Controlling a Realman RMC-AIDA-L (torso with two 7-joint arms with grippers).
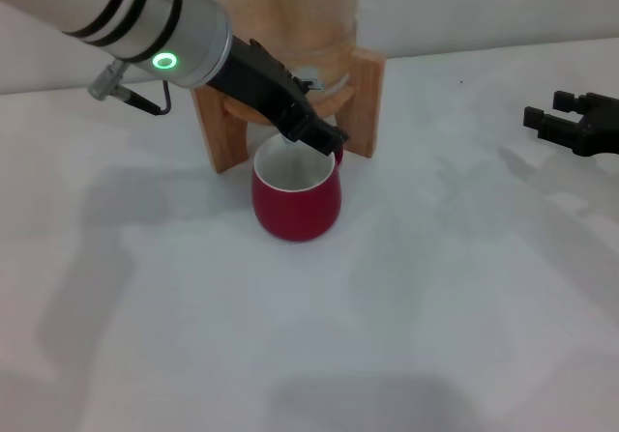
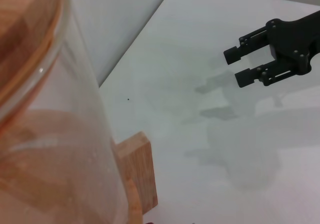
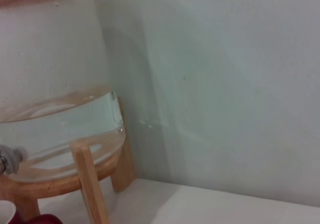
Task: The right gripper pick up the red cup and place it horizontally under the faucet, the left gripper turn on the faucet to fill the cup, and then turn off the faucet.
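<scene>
The red cup [image 1: 295, 205] stands upright on the white table, its mouth up, right in front of the wooden stand [image 1: 366, 99] of the clear dispenser [image 1: 290, 12]. My left gripper [image 1: 327, 140], on the silver arm with the green ring, reaches down across the faucet [image 1: 309, 85] and ends just over the cup's far rim. Its fingers taper together, shut, and it hides most of the spigot. I cannot tell whether water is running. My right gripper [image 1: 538, 123] rests open and empty at the table's far right, also in the left wrist view [image 2: 233, 66]. The faucet's chrome [image 3: 7, 160] shows in the right wrist view.
The dispenser's glass wall [image 2: 55, 134] and a stand leg [image 2: 140, 174] fill the near side of the left wrist view. A pale wall [image 3: 225, 83] rises close behind the dispenser. Bare white tabletop [image 1: 435, 297] spreads in front of and to the right of the cup.
</scene>
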